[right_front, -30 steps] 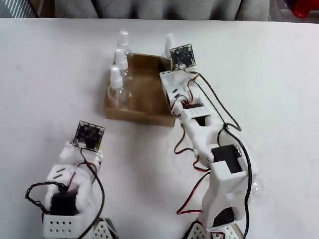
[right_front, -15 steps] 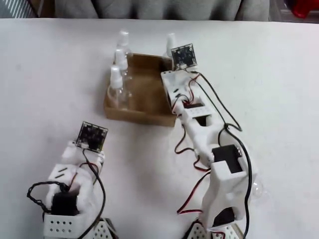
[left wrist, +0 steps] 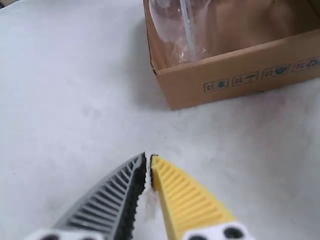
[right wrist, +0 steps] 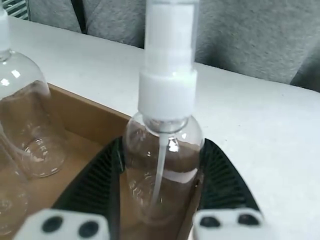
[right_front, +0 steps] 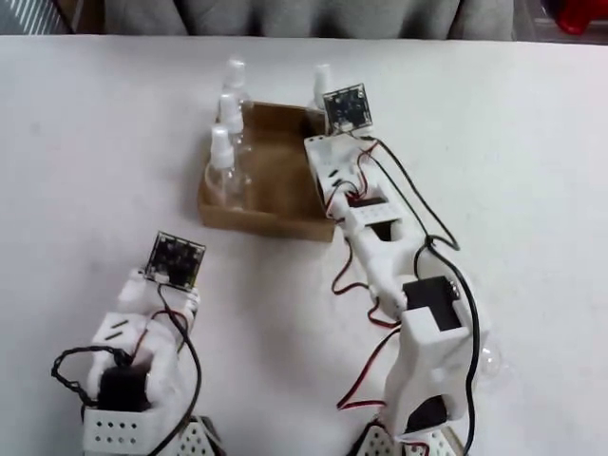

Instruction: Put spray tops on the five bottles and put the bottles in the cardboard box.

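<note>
High view: the cardboard box (right_front: 271,195) sits upper centre, three spray bottles (right_front: 223,152) along its left wall, a fourth bottle (right_front: 324,84) at its upper-right corner. Left wrist view: the left gripper (left wrist: 148,160) is closed tip to tip, apart from the box. Right wrist view: the right gripper (right wrist: 162,150) clamps the fourth bottle at the box's rim.

My right arm (right_front: 380,247) hides most of the held bottle (right_front: 324,78) from above; I see just its top. Clear blob (right_front: 489,361) by that arm's base, can't identify. Boxed bottle (left wrist: 172,32) cut off at frame edge.
</note>
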